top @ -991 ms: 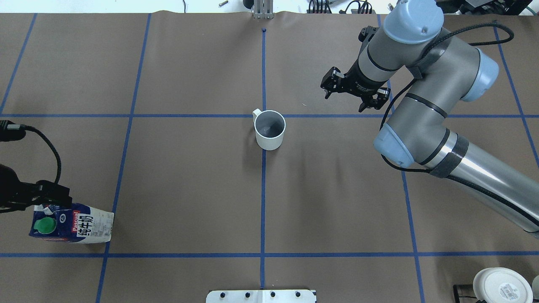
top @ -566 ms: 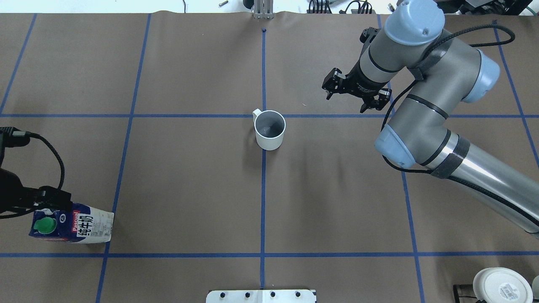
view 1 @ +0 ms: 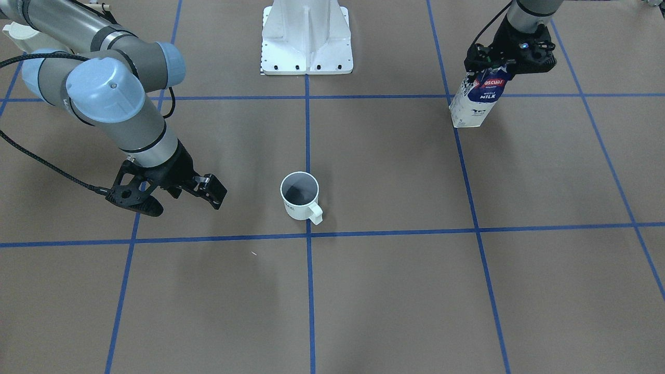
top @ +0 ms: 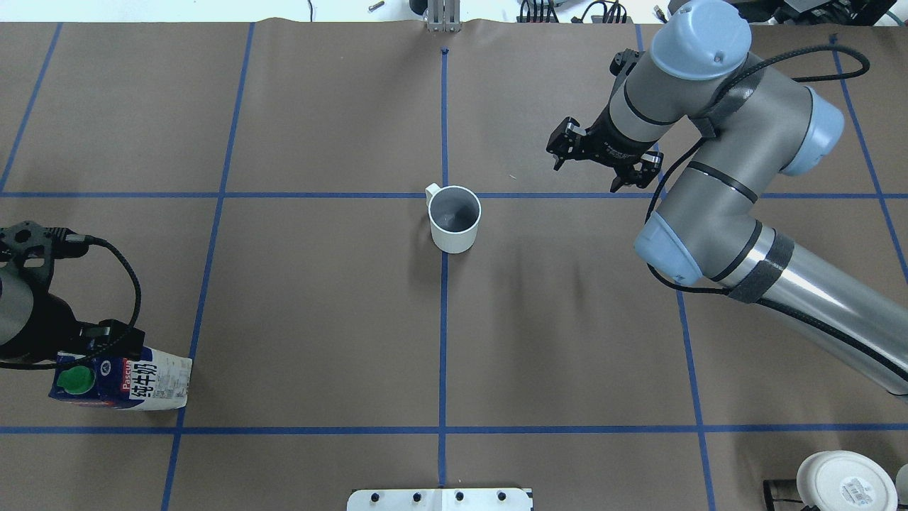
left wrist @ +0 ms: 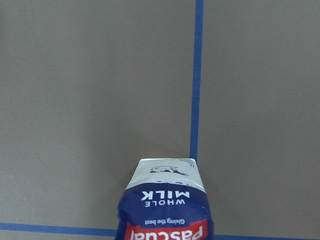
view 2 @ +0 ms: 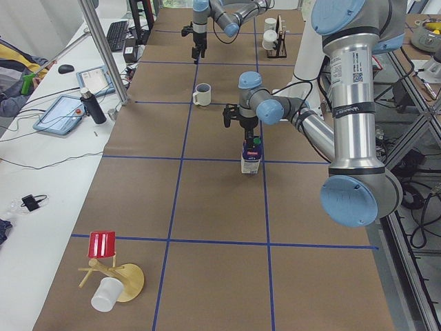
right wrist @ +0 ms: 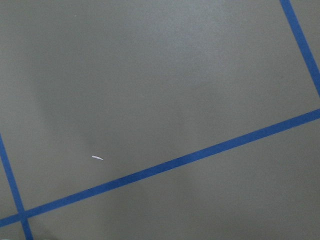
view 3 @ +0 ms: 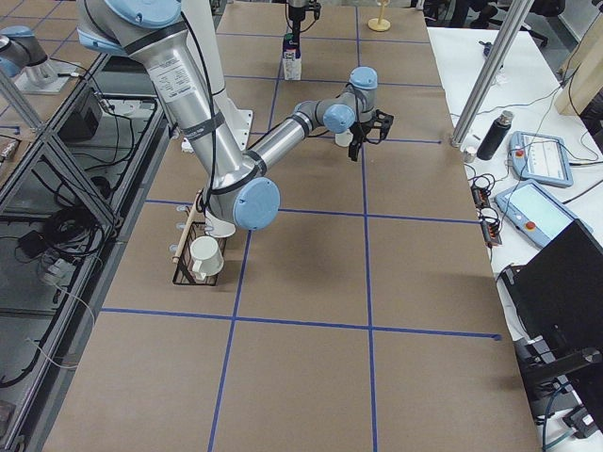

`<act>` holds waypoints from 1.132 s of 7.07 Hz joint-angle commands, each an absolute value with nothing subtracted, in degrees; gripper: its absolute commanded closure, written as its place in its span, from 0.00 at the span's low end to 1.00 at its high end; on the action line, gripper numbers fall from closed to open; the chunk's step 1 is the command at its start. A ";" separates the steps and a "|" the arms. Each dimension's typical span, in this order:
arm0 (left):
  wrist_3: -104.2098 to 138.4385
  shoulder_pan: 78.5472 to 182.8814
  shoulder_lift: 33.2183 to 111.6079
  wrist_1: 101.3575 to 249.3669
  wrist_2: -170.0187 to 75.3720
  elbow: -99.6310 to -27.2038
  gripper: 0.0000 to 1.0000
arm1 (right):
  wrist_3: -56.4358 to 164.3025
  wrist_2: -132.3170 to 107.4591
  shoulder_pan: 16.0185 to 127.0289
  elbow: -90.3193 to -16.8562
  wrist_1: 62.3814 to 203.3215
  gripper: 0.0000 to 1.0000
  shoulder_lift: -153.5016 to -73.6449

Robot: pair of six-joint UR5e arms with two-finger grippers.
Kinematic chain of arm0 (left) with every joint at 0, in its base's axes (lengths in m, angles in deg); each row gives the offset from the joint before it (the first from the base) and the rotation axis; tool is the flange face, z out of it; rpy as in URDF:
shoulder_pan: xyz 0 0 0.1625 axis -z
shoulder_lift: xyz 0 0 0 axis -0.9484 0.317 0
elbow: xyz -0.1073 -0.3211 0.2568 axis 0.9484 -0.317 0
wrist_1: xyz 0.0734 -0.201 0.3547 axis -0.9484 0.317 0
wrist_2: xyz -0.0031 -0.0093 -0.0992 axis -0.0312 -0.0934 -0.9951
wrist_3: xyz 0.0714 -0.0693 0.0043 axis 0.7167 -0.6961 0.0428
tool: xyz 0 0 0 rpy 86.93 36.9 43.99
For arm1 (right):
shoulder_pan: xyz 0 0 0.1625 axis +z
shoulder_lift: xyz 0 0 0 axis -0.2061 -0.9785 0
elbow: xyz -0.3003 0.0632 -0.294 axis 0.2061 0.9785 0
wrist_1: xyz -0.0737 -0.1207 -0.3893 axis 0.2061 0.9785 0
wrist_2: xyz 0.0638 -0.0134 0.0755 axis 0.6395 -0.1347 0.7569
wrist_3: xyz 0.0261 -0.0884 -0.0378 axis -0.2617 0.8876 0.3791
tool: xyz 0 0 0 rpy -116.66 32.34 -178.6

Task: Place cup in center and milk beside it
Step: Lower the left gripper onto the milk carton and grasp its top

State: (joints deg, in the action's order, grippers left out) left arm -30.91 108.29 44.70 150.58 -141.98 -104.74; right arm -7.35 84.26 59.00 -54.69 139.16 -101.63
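The cup (top: 454,218), a small white mug with a grey inside, stands upright just by the center tape crossing (top: 444,195); it also shows in the front view (view 1: 300,196). The milk (top: 120,383) stands upright at the near left, by a tape line (view 1: 475,101). My left gripper (top: 96,342) is at the carton's top, with its fingers either side of it. The left wrist view shows the milk (left wrist: 167,210) right below, no fingers. My right gripper (top: 599,167) is open and empty, to the right of the cup and apart from it (view 1: 176,200).
An upside-down white cup with a round label (top: 844,482) sits at the near right corner. A rack with mugs (view 3: 203,254) stands by the robot base (view 1: 306,36). A red cup on a wooden stand (view 2: 103,245) is at the table's left end.
My left wrist has moved down over the milk's top; the carton has not moved. My right gripper has stayed put. The cup is still.
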 commanded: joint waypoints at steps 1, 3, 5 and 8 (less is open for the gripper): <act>-31.00 108.08 44.73 150.66 -142.07 -104.11 0.10 | -7.35 84.17 58.91 -54.72 139.16 0.00 -101.69; -31.26 107.91 44.30 150.49 -142.16 -104.28 0.42 | -7.44 84.17 58.91 -54.64 139.07 0.00 -101.69; -34.22 107.73 43.68 150.58 -142.42 -104.72 1.00 | -7.44 84.17 58.83 -54.72 139.07 0.00 -101.51; -34.42 109.83 46.90 150.23 -143.12 -108.23 1.00 | -7.44 84.17 58.91 -54.72 139.07 0.00 -101.60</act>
State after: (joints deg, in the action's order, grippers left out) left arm -34.21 108.82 44.77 150.37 -142.78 -107.06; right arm -7.44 84.17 58.90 -54.70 139.07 -101.59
